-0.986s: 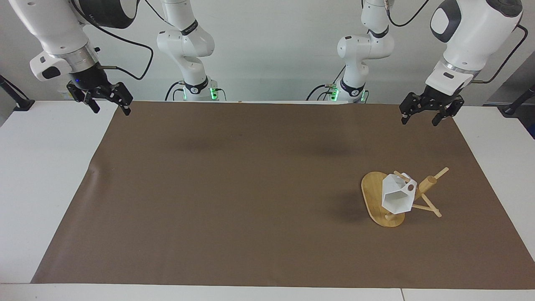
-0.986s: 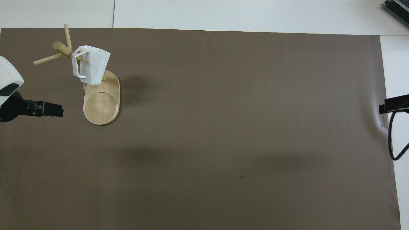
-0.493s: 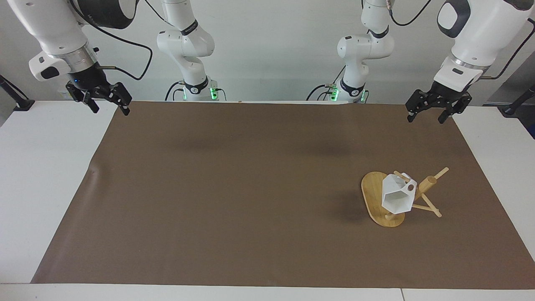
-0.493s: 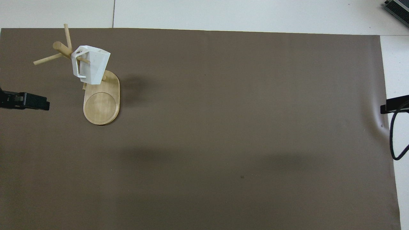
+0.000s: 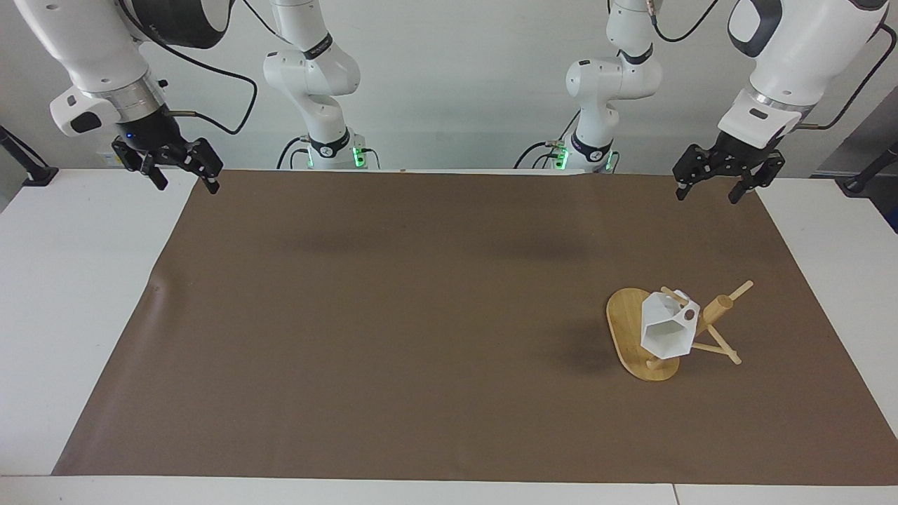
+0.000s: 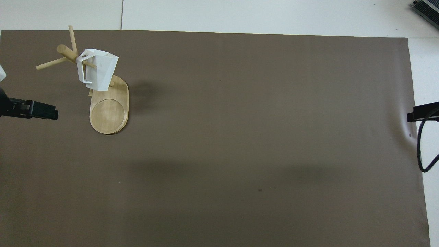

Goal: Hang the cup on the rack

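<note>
The white faceted cup hangs by its handle on a peg of the bamboo rack, above the rack's oval base, toward the left arm's end of the table. My left gripper hangs open and empty in the air over the brown mat's edge nearest the robots, well away from the rack. My right gripper hangs open and empty over the mat's corner at the right arm's end; in the overhead view only its tip shows.
A brown mat covers most of the white table. A black cable loops by the right gripper. Both arm bases stand at the table's edge.
The left gripper has shifted a little, up and sideways over the mat's edge, staying open. The right arm, the cup and the rack have not moved.
</note>
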`<state>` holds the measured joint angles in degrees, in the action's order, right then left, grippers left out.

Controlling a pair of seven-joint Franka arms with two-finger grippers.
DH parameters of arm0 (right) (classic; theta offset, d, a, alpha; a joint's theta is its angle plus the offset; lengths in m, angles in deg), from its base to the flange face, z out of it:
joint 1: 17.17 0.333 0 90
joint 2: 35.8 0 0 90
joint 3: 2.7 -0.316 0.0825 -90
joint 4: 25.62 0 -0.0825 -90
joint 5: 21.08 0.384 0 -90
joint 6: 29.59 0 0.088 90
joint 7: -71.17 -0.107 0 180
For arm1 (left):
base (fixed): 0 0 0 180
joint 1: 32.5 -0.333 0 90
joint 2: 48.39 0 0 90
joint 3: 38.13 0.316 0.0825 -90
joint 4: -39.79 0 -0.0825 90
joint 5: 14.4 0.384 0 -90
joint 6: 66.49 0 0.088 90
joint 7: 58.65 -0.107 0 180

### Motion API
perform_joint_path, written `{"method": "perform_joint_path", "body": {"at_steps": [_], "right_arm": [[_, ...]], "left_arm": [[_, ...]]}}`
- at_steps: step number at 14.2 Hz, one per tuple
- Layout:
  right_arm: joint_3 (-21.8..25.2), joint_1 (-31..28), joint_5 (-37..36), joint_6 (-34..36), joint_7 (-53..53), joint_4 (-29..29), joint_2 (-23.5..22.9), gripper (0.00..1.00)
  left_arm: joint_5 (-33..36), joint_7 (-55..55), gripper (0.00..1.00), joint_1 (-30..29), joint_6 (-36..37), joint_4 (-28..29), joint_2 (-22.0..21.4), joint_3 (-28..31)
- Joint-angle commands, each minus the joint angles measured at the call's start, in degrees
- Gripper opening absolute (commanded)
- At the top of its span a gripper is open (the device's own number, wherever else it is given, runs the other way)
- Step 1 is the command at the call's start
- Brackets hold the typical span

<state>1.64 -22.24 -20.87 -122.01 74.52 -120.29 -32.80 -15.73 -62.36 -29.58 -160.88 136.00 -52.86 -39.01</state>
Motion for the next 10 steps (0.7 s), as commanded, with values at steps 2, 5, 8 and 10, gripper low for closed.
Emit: {"method": "perform_joint_path", "body": {"at_steps": [2,5,8,10], "right_arm": [[-0.3,-0.2,-0.29,-0.3,-0.98,-0.61,0.25,1.0],[-0.3,-0.2,-0.29,-0.3,-0.98,-0.61,0.25,1.0],[-0.3,-0.2,-0.29,-0.3,-0.98,-0.61,0.25,1.0],[-0.3,-0.2,-0.29,-0.3,-0.98,-0.61,0.25,1.0]], "left_arm": [[0.98,-0.68,1.0,1.83,1.41,-1.46,0.25,1.94],[0.89,-0.77,1.0,1.3,1.49,-1.2,-0.1,1.76],[0.81,-0.85,1.0,1.56,1.67,0.04,-0.8,1.85],[0.81,-0.68,1.0,1.56,1.14,0.04,-0.8,1.85]]}}
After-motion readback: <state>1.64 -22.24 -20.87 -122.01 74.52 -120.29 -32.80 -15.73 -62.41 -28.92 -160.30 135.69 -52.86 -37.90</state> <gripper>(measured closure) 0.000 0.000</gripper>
